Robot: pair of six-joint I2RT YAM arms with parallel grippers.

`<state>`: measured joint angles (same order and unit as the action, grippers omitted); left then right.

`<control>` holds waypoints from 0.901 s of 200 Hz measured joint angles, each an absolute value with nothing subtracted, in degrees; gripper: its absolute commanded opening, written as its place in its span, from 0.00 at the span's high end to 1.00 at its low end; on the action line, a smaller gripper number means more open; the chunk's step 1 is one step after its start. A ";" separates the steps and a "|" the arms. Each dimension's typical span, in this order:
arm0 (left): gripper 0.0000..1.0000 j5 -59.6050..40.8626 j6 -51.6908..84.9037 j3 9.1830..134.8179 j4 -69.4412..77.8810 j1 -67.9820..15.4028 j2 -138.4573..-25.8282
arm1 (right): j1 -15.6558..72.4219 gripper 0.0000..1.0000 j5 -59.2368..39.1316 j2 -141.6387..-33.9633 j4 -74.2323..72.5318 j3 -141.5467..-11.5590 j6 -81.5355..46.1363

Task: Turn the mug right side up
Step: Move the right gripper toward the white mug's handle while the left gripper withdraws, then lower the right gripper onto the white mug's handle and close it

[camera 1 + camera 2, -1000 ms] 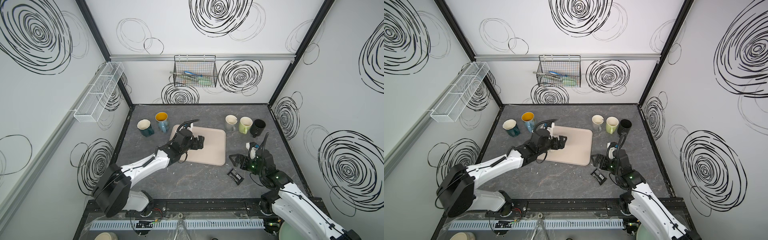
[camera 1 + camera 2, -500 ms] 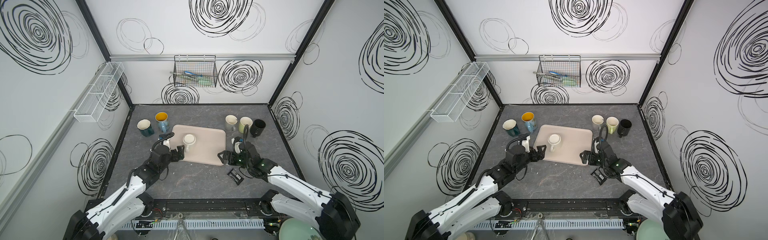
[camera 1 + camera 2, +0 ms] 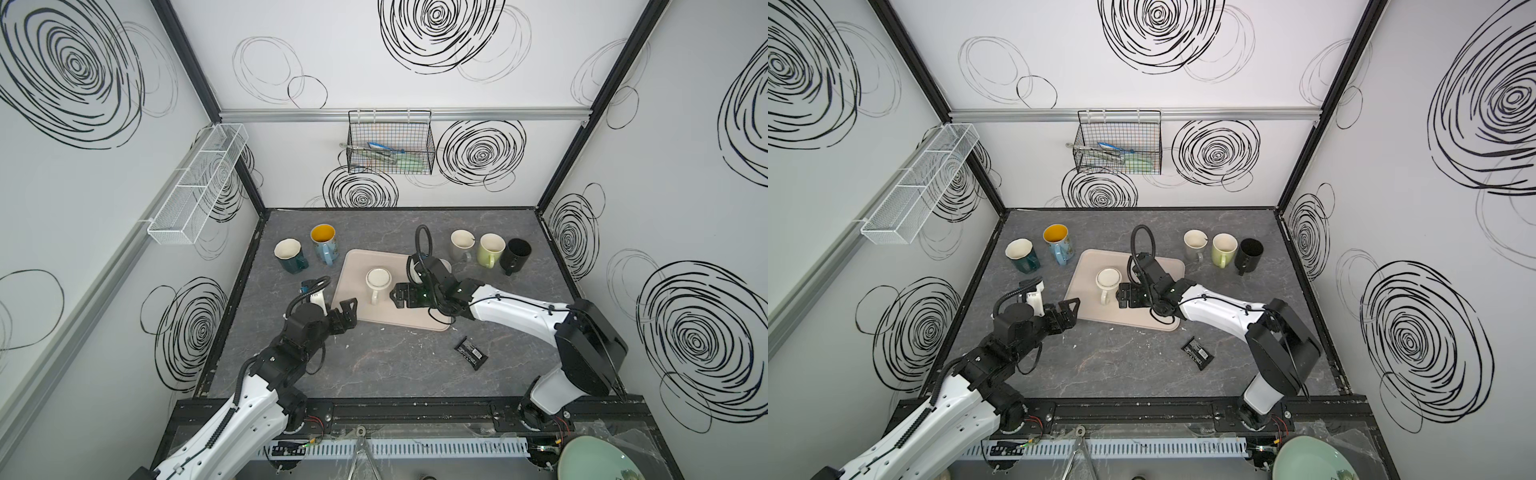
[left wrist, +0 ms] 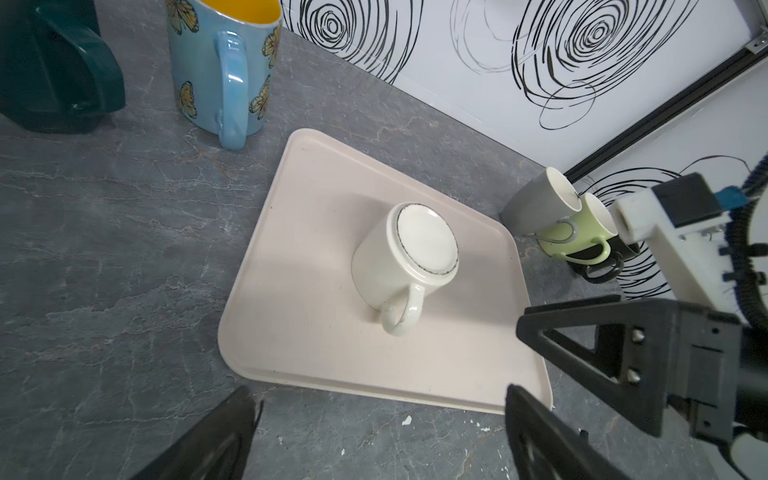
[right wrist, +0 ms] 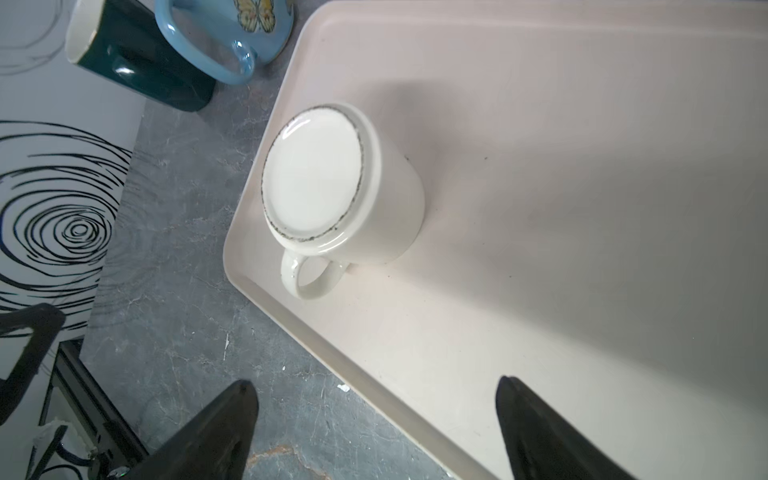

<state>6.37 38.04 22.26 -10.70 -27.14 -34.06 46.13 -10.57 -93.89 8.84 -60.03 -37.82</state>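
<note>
Mug is upside down on the beige tray, in the tray's left half. Base up, rim flat on the tray, handle pointing to the near side. Both top views agree. Both wrist views show the glazed base ring and no contact with either gripper.

Right gripper is low over the tray, just right of the mug, fingertips pointing left at it. Jaws are spread wide with nothing between them; the right wrist view shows the mug ahead of the tips, not between them.

Left gripper is off the tray at its near-left corner, above the grey tabletop. Jaws are at full spread and empty, fingers framing the tray's near edge.

Others, all upright:
- teal mug and blue butterfly mug, far-left of the tray
- grey mug, green mug and black mug in a row, far-right

A black packet lies flat on the tabletop, near-right of the tray.
</note>
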 measured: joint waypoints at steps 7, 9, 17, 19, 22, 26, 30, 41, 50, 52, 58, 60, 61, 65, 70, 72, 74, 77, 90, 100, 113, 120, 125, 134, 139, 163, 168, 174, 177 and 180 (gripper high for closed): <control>0.04 6.20 38.13 22.15 -10.72 -27.00 -33.87 | 46.39 0.15 -10.61 -95.11 9.23 -60.77 -37.65; 0.04 6.15 38.15 22.11 -10.74 -26.96 -33.80 | 46.50 0.16 -10.63 -95.50 9.37 -61.01 -37.56; 0.04 5.91 38.24 21.96 -10.72 -26.89 -33.56 | 46.76 0.18 -10.92 -96.82 9.85 -61.87 -37.43; 0.04 5.85 38.26 21.91 -10.72 -26.87 -33.50 | 46.85 0.19 -10.98 -97.19 10.02 -62.08 -37.39; 0.04 5.74 38.28 21.85 -10.72 -26.87 -33.41 | 46.92 0.19 -11.05 -97.60 10.15 -62.37 -37.39; 0.04 5.56 38.35 21.76 -10.72 -26.87 -33.30 | 47.05 0.20 -11.20 -98.24 10.39 -62.81 -37.30; 0.04 5.45 38.39 21.69 -10.72 -26.87 -33.21 | 47.13 0.21 -11.20 -98.74 10.50 -63.16 -37.26; 0.04 5.17 38.46 21.50 -10.70 -26.87 -33.01 | 47.44 0.22 -11.35 -100.22 11.05 -64.42 -37.15; 0.04 5.06 38.54 21.28 -10.70 -26.85 -32.80 | 47.72 0.22 -11.35 -101.21 11.53 -65.43 -37.01; 0.04 5.02 38.59 21.21 -10.70 -26.85 -32.75 | 47.77 0.22 -11.33 -101.43 11.70 -65.71 -36.99; 0.04 4.95 38.61 21.10 -10.70 -26.85 -32.64 | 47.86 0.22 -11.29 -102.08 12.10 -66.52 -36.91; 0.04 4.93 38.63 21.06 -10.70 -26.83 -32.60 | 47.86 0.22 -11.27 -102.30 12.25 -66.85 -36.86; 0.04 4.91 38.63 21.04 -10.72 -26.83 -32.58 | 47.88 0.22 -11.25 -102.37 12.29 -66.94 -36.86; 0.04 4.86 38.63 20.99 -10.72 -26.83 -32.51 | 47.97 0.22 -11.18 -102.91 12.47 -67.57 -36.80; 0.04 4.82 38.65 20.99 -10.79 -26.83 -32.42 | 48.05 0.22 -11.11 -103.55 12.67 -68.38 -36.75; 0.04 4.80 38.68 20.99 -10.79 -26.83 -32.40 | 48.10 0.22 -11.11 -103.74 12.73 -68.62 -36.73; 0.04 4.73 38.68 20.99 -10.79 -26.83 -32.40 | 48.12 0.21 -11.09 -104.01 12.84 -68.99 -36.67; 0.04 4.69 38.70 20.99 -10.79 -26.83 -32.36 | 48.21 0.21 -11.09 -104.40 12.88 -69.43 -36.62; 0.04 4.47 38.81 20.99 -10.83 -26.83 -32.10 | 48.51 0.20 -11.00 -106.00 13.19 -71.37 -36.23; 0.04 4.29 38.85 20.99 -10.83 -26.83 -31.94 | 48.77 0.20 -10.79 -107.18 13.54 -72.84 -36.05; 0.04 4.05 38.87 20.99 -10.83 -26.83 -31.75 | 49.17 0.20 -10.02 -108.79 14.04 -74.89 -35.88; 0.04 3.95 38.87 20.99 -10.83 -26.83 -31.66 | 49.34 0.20 -9.67 -109.56 14.35 -75.90 -35.79; 0.04 3.86 38.89 20.99 -10.83 -26.83 -31.51 | 49.45 0.20 -9.37 -110.10 14.70 -76.62 -35.75; 0.04 3.73 38.92 20.97 -10.83 -26.83 -31.38 | 49.58 0.20 -8.71 -110.98 15.29 -77.87 -35.73; 0.04 3.64 38.94 20.97 -10.85 -26.83 -31.33 | 49.65 0.20 -8.36 -111.53 15.51 -78.59 -35.68; 0.04 3.31 39.05 20.93 -10.85 -26.83 -31.09 | 49.93 0.21 -5.89 -113.95 17.12 -81.67 -35.38; 0.04 3.20 39.05 20.88 -10.83 -26.83 -31.05 | 49.98 0.21 -5.39 -114.39 17.63 -82.24 -35.29; 0.04 3.05 39.05 20.84 -10.85 -26.83 -31.00 | 49.98 0.21 -4.75 -114.85 18.06 -82.72 -35.11; 0.04 3.01 39.05 20.80 -10.85 -26.83 -30.96 | 49.98 0.21 -4.38 -115.00 18.22 -82.87 -35.05; 0.04 2.98 39.05 20.75 -10.85 -26.83 -30.92 | 49.98 0.21 -4.05 -115.18 18.37 -83.00 -34.89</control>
<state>2.98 39.05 20.75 -10.85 -26.83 -30.92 49.98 -4.05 -115.18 18.37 -83.00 -34.89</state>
